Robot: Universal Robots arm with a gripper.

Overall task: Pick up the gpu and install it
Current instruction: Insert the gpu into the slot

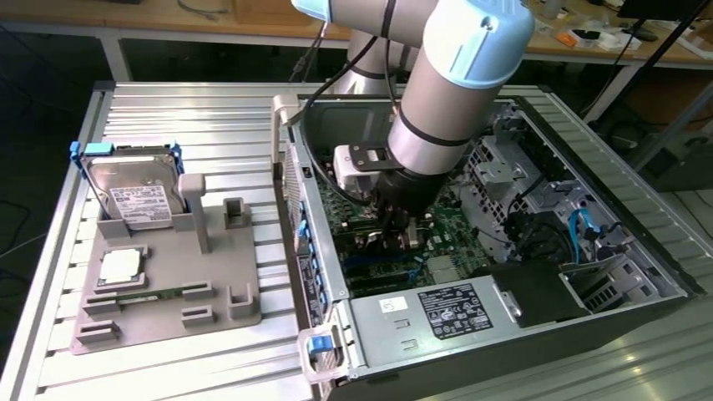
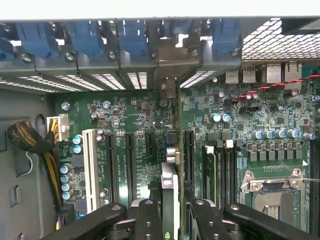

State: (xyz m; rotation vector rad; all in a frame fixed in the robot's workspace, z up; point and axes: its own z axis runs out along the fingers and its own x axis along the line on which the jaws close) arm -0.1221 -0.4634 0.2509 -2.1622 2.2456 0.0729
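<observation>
The gpu [image 2: 170,190] shows edge-on in the wrist view, a thin dark card with a silvery bracket end [image 2: 170,87] reaching towards the case's rear slot openings. My gripper [image 2: 171,215] is shut on it, one black finger [image 2: 148,220] on each side. The card stands upright over the green motherboard [image 2: 125,115], in line with a long black slot [image 2: 189,160], between the expansion slots and the memory slots. I cannot tell whether its edge touches the slot. In the exterior view the gripper [image 1: 399,225] is down inside the open computer case [image 1: 295,209].
Blue slot latches [image 2: 132,37] line the case's rear wall. A white slot [image 2: 91,167], cables [image 2: 30,142] and the CPU socket [image 2: 272,192] flank the card. On the exterior view's left, a grey fixture [image 1: 167,284] holds a hard drive [image 1: 136,196], a CPU [image 1: 120,266] and a memory stick [image 1: 150,294].
</observation>
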